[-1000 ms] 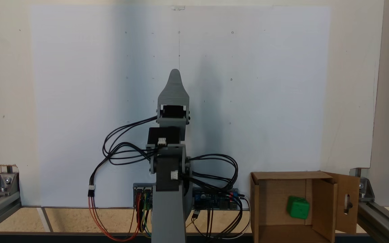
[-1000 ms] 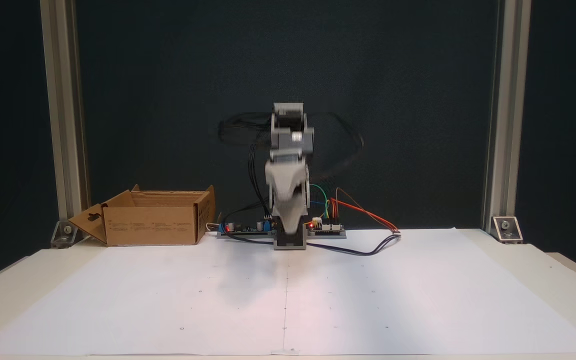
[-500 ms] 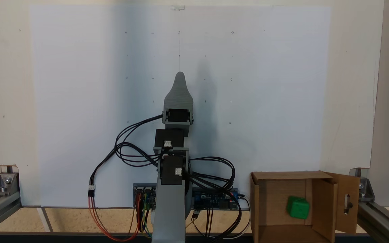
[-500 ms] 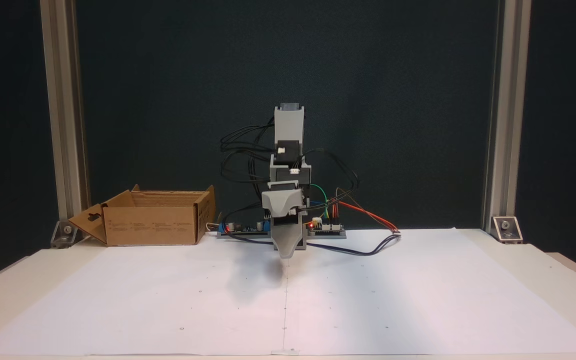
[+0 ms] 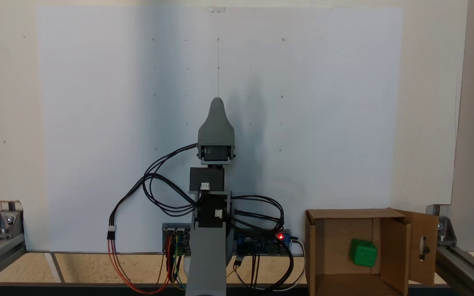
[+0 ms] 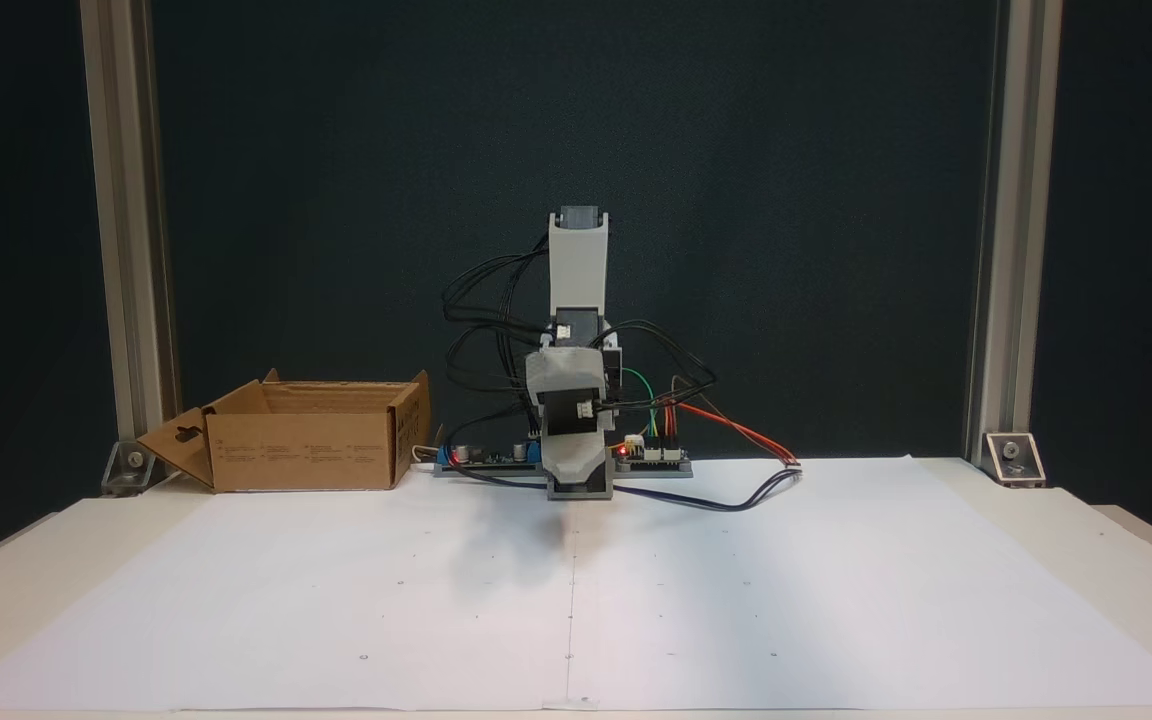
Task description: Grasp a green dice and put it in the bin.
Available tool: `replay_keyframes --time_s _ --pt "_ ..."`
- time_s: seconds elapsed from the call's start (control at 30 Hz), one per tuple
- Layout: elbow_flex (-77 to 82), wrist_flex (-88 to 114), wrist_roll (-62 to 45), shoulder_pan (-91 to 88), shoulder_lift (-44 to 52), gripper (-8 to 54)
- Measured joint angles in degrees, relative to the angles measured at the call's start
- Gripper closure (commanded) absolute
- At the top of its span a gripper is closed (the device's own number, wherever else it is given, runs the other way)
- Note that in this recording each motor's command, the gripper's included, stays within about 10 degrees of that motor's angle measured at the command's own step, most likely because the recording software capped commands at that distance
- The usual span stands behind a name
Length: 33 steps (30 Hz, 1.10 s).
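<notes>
Resting: green dice [image 5: 362, 253] inside bin [image 5: 323, 246] | gripper [image 5: 217, 100] apart

No text, brand or number can be read in either fixed view. The front wall of the bin [image 6: 301, 462], at the left of the frame, carries a few rows of small dark print, too small and blurred to make out. The white paper sheet [image 5: 97, 123] bears only small dots and a thin centre line.

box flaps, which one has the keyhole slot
The outer flap at the bin's right edge in a fixed view; the inner flap beside it is uncut.
</notes>
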Motion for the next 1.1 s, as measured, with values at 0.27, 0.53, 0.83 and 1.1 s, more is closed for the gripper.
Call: replay_keyframes --time_s 0.27,0.53,0.83,1.1 --pt "3.0 -12.8 -2.0 0.0 0.0 0.7" --pt "3.0 -12.8 -2.0 0.0 0.0 0.7" --pt "3.0 -12.8 -2.0 0.0 0.0 0.6" --pt "3.0 -12.8 -2.0 0.0 0.0 0.6"
